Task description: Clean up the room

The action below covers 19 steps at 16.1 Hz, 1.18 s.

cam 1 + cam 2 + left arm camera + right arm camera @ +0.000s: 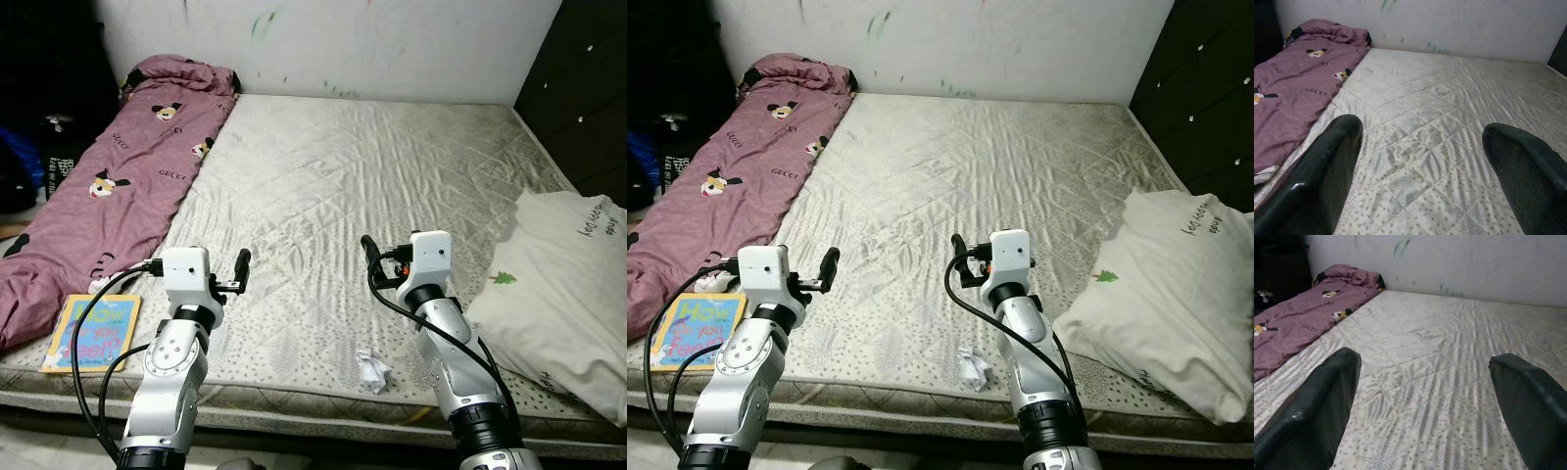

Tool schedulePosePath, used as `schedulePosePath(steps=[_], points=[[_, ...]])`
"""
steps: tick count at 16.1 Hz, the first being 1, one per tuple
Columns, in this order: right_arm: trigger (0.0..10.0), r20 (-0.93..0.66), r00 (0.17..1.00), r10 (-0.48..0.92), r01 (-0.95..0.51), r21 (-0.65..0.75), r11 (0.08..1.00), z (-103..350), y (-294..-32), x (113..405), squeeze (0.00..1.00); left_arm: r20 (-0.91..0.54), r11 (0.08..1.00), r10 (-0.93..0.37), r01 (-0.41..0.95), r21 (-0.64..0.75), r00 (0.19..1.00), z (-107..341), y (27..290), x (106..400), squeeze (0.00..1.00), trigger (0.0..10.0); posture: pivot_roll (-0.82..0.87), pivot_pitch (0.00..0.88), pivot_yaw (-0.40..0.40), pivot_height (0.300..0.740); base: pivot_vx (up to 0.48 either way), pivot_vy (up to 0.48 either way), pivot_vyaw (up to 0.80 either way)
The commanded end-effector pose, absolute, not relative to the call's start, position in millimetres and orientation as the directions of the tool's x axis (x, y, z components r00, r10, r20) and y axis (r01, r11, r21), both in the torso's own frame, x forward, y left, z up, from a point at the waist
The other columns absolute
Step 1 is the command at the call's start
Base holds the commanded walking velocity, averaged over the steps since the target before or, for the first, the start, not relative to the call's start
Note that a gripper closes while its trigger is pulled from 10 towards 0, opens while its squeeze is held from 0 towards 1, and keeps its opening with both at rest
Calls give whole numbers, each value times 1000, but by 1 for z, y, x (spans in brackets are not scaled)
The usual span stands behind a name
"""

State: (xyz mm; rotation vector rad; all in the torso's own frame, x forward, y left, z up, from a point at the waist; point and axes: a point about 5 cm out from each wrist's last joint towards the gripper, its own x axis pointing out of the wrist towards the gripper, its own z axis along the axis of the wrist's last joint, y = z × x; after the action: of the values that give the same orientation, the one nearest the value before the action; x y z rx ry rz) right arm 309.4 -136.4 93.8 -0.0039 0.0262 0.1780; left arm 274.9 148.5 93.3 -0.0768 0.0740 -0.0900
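Both arms hovered over the mattress [392, 157], left gripper [1420, 161] & right gripper [1425, 396] spread wide w/ nothing held, prob lining up. Crumpled paper [372, 371] sat near the front edge, book [93, 331] beside the purple blanket [118, 186].

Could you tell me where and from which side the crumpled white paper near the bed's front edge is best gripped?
Probably from straight above, with the right claw, which is open and nearer. The crumpled paper lies low on the mattress, so closing the fingers across its raised, bunched middle should catch it; its thin edges offer little.

Mattress [372, 166] bears blanket [118, 176], pillow [563, 284], book [93, 331], perhaps paper [372, 370].
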Motion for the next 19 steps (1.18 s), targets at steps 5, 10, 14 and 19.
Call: schedulePosePath(steps=[5, 10, 14, 19], points=[[10000, -32, 987, 155, -153, 48, 987, 96, -137, 311, 0, -83, 993, -94, 87, -79, 992, 93, 151, 276, 0, 10000, 71, 0, 17, 740, 0, 0, 0], [10000, -45, 990, 133, -128, 98, 987, 94, -141, 310, 0, -91, 995, -64, 56, -87, 994, 93, 155, 276, 0, 10000, 68, 0, 22, 740, 0, 0, 0], [10000, -45, 988, 146, -141, 98, 985, 95, -139, 310, 0, -93, 995, -64, 56, -87, 994, 93, 155, 277, 0, 10000, 67, 2, 22, 740, 0, 0, 0], [10000, -46, 988, 150, -145, 100, 984, 95, -138, 310, 0, -94, 995, -62, 54, -86, 994, 93, 155, 277, 0, 10000, 67, 2, 22, 700, 0, 0, 0]])
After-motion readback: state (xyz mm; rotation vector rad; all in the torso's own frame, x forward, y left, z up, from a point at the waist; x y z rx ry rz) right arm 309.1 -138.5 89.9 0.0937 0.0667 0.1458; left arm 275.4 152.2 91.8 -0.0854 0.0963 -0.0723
